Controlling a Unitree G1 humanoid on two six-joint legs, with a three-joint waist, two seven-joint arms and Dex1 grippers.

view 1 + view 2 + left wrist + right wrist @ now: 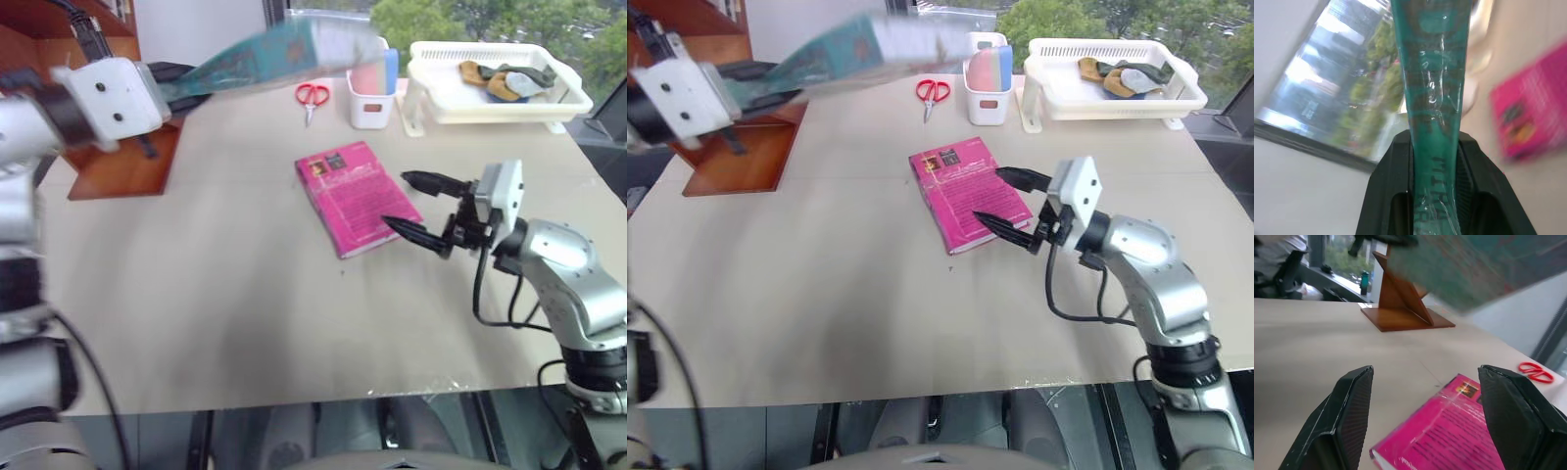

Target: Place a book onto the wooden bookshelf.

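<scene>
The teal-green book (284,54) hangs in the air, tilted, over the table's far left. My left gripper (181,83) is shut on its lower edge. In the left wrist view both black fingers (1393,171) press the glossy cover (1435,73) from either side. Just below and behind that hand stands the reddish-brown wooden bookshelf (118,166), whose base and slanted panels also show in the right wrist view (1400,303). My right gripper (411,204) is open, pointing left, just above the table at the right edge of a magenta-pink book (355,196), with nothing between its fingers.
At the back of the table lie red scissors (312,96), next to a small white holder (370,98) with pink and blue items. A white basket (490,93) with cloth-like things stands at the back right. The beige table (216,294) is bare in front.
</scene>
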